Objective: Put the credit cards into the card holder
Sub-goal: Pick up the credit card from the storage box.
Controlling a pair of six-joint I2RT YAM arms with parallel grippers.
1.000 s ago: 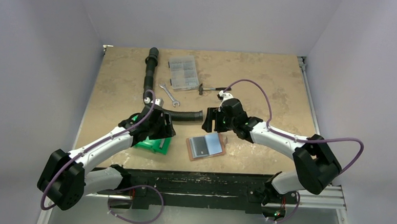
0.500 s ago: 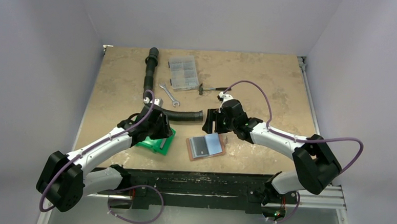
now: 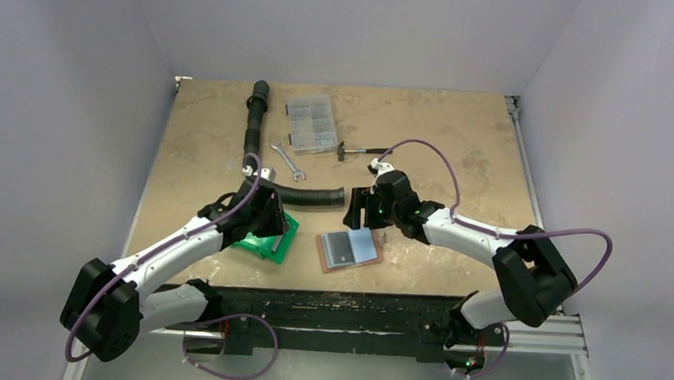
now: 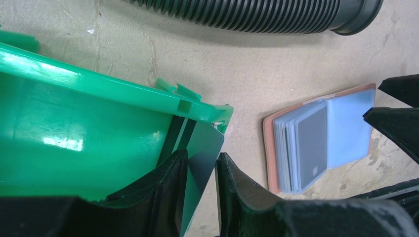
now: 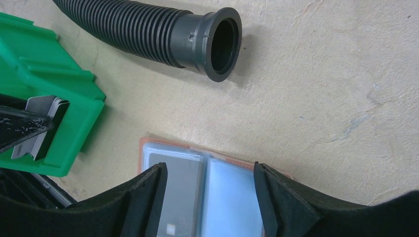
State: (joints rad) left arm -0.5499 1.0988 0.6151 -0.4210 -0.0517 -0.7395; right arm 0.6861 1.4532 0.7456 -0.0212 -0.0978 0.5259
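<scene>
Left gripper (image 4: 197, 180): jaws still closing around a grey credit card (image 4: 203, 148). The card stands on edge between the two black fingers, at the corner of the green bin (image 4: 74, 133) that faces the card holder. In the right wrist view a small stack of pale cards (image 5: 42, 123) shows at that same corner of the bin, beside the left finger; their number cannot be told.

Right gripper (image 5: 208, 170): jaws spread wide, nothing between them. It hangs directly over the card holder (image 5: 232, 192); contact cannot be judged.

Card holder: lies open and flat on the table (image 3: 458, 135) near its front edge, between the two grippers and just right of the bin. Reddish-brown cover underneath, grey-blue pockets up. A dark card (image 5: 180, 187) sits in the pocket on the bin side; the other pocket shows plain blue.

Black corrugated hose (image 5: 148, 29): lies just beyond bin and holder, open mouth toward the right arm.

Far back: clear compartment box (image 3: 312, 122), wrench (image 3: 287, 159), small hammer (image 3: 362, 149).
</scene>
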